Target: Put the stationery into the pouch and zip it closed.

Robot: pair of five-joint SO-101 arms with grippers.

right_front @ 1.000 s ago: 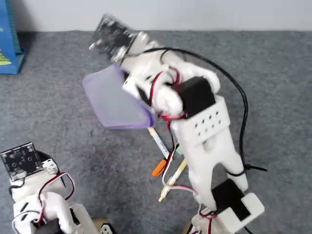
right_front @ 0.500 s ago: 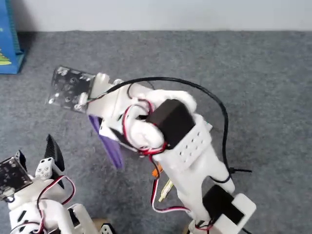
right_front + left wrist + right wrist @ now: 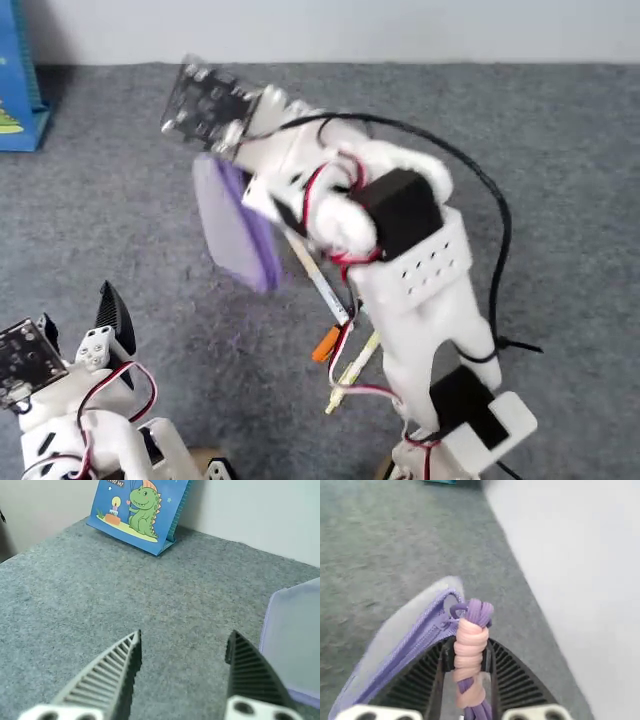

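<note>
A purple pouch [image 3: 237, 228] hangs tilted off the grey table, lifted by its zip cord. My right gripper [image 3: 470, 647] is shut on that pink and purple zip cord [image 3: 471, 630], with the pouch [image 3: 402, 645] dangling below it. In the high view the right gripper [image 3: 258, 188] sits at the pouch's upper edge, under the white arm. A white pen [image 3: 314, 272], an orange marker [image 3: 325, 344] and a cream pen [image 3: 356, 372] lie on the table beside the right arm. My left gripper [image 3: 184, 637] is open over bare carpet, with the pouch [image 3: 295, 635] off to one side of it.
A blue dinosaur desk calendar [image 3: 142, 510] stands against the wall at the table's far left [image 3: 15, 90]. The left arm [image 3: 70, 400] sits at the front left corner. Black cable [image 3: 497, 240] loops off the right arm.
The right arm swung the pouch toward the front left, then back up and away; the pouch now hangs edge-on. The left gripper tipped up and stands open.
</note>
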